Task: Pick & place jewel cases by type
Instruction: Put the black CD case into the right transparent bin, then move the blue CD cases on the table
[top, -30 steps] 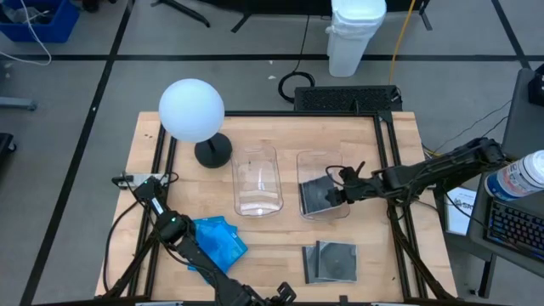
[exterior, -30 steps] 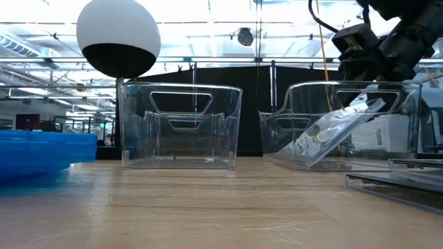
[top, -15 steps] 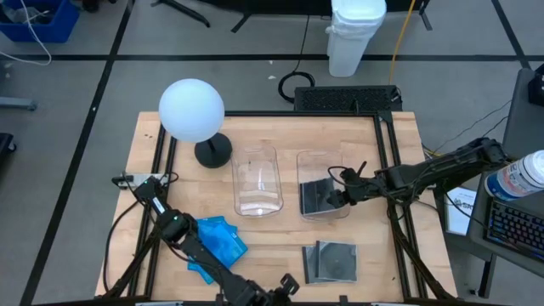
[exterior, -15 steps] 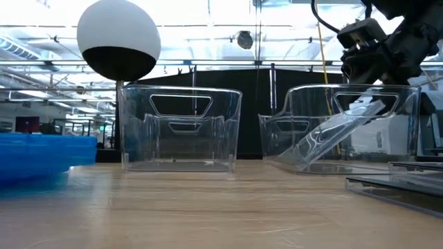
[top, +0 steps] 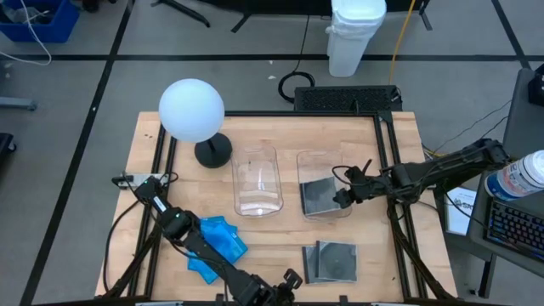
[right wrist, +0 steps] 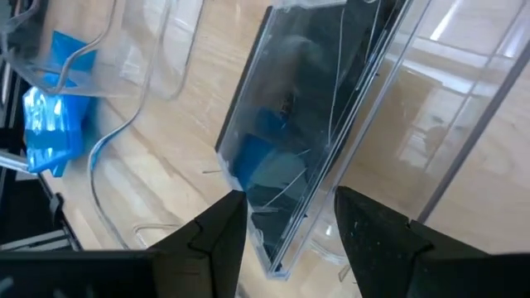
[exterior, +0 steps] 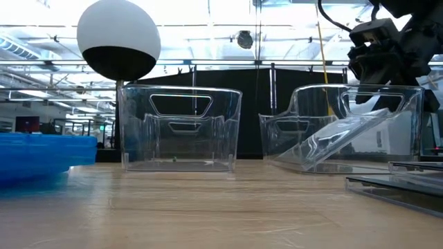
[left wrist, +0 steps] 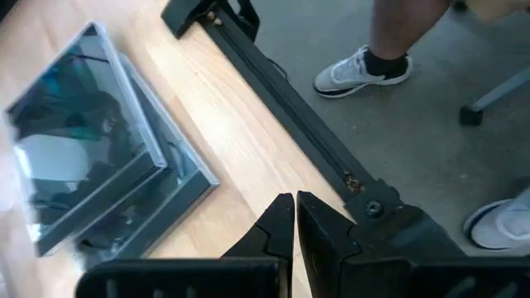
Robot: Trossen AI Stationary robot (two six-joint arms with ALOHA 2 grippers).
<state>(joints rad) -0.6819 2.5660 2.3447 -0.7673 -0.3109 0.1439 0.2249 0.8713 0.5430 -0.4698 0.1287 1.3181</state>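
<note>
Dark grey jewel case [top: 320, 196] leans tilted inside the right clear bin [top: 323, 158], released; the right gripper [top: 343, 198] hovers just beside it, fingers apart. The left gripper [left wrist: 295, 217], closed and empty, waits at the table's near edge.

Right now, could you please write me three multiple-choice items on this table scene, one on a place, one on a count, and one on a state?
1. Where does the dark jewel case that the right gripper has let go of lie?
A. in the right-hand clear bin
B. in the left-hand clear bin
C. on the blue cases

2. How many clear bins stand on the table?
A. one
B. two
C. three

3. How are the left gripper fingers?
A. wide open
B. shut on a blue case
C. shut, holding nothing

Key: 1 A, the case leans inside that bin; 2 B, the high view shows two side by side; 3 C, its wrist view shows the fingers together with nothing between them.
</note>
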